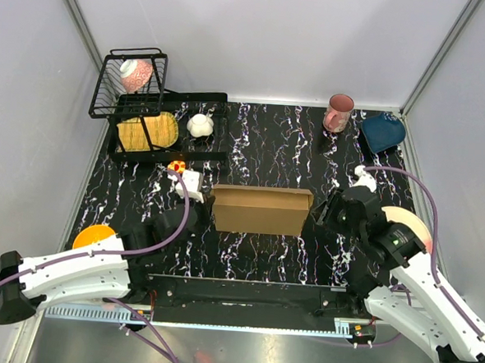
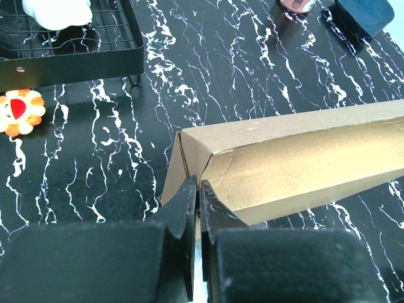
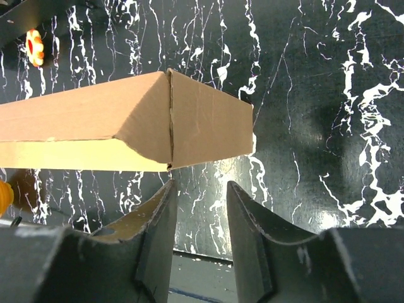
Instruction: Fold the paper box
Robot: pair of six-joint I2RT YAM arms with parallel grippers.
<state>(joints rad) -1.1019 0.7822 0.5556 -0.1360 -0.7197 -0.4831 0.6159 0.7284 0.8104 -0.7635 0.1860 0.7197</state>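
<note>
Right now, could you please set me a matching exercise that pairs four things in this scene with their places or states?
Things:
1. paper box
2. pink mug
3. left gripper
4. right gripper

Places or states:
A. jaws apart, nothing between them
B. brown, in the middle of the table
C. shut, at the box's left corner
D. at the far edge, beside the blue dish

Pairs: 1-B; 2-D; 3-C; 4-A

Robotics laboratory test cell: white panel walls (image 1: 260, 34) on aluminium posts (image 1: 78, 19) enclose a black marbled table (image 1: 265, 142); left arm (image 1: 76, 272) and right arm (image 1: 421, 293) bolted on.
</note>
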